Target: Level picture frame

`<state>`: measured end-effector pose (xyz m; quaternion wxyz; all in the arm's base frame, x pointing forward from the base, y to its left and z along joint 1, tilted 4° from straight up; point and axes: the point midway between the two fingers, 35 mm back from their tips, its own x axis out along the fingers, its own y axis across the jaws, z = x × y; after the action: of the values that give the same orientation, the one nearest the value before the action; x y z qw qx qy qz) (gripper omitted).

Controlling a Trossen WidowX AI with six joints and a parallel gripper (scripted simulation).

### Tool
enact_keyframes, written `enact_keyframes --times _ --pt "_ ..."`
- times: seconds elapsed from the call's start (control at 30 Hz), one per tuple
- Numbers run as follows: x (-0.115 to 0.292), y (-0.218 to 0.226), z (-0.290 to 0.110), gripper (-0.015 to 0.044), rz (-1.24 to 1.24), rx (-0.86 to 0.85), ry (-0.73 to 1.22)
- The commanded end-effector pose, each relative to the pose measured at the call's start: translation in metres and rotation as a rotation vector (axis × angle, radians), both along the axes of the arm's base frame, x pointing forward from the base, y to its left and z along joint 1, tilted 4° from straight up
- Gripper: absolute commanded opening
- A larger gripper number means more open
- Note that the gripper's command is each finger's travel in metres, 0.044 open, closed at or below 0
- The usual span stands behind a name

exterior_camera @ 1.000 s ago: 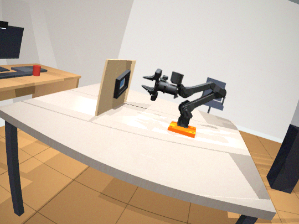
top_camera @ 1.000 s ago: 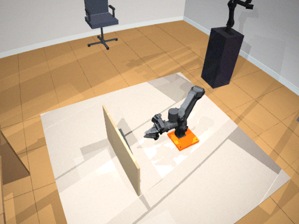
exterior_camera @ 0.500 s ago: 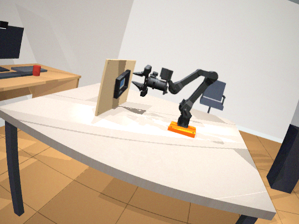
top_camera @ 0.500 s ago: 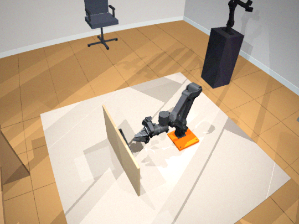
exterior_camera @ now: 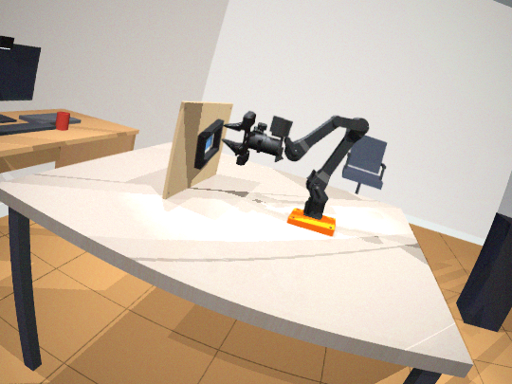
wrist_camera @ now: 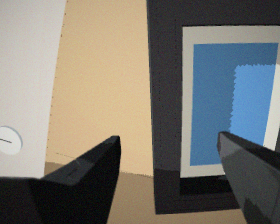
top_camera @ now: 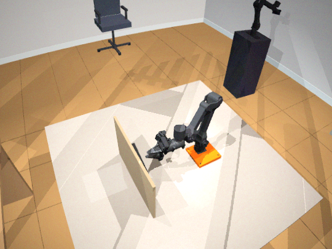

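Gripper (exterior_camera: 228, 135) jaws stand partly spread with nothing between them, a little short of the picture frame (exterior_camera: 209, 143), which hangs on the near face of the upright wooden board (exterior_camera: 190, 164) standing on the white table (exterior_camera: 265, 278). From the wrist camera, one fingertip (wrist_camera: 95, 165) sits over bare board beside the frame's dark border (wrist_camera: 165, 100), and the other fingertip (wrist_camera: 250, 165) lies over the blue picture (wrist_camera: 215, 100), so the jaws straddle one side rail rather than the whole frame. The frame's edges run slightly off the board's edges, which fits the crooked hang; I cannot tell which side is high.

To do this step well, I judge the arm should ease straight forward until that rail lies between the fingers, close gently, and lift only a little, since a big lift could pull the hidden strip off the screw. The sideways shift should be small, one notch and no more, then release and back off enough to read the tilt.

Little blocks the way: the board itself is the nearest hazard, and a fingertip driven into it could push it. Behind the gripper the arm rises from its orange base plate (exterior_camera: 327, 228). Farther off stand an office chair (exterior_camera: 367, 161), a wooden desk (exterior_camera: 71, 137) with a red cup (exterior_camera: 63, 120), and a dark pedestal (top_camera: 246, 63) carrying another arm (top_camera: 261, 11).
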<state>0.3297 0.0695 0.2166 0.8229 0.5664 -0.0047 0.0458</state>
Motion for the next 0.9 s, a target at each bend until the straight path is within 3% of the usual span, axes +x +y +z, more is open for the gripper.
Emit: enact_keyframes --times 0.0,0.87 --pt "0.001 0.001 -0.001 0.0260 0.003 0.003 0.004" --pt "0.033 0.003 0.001 0.0260 0.003 0.003 0.002"
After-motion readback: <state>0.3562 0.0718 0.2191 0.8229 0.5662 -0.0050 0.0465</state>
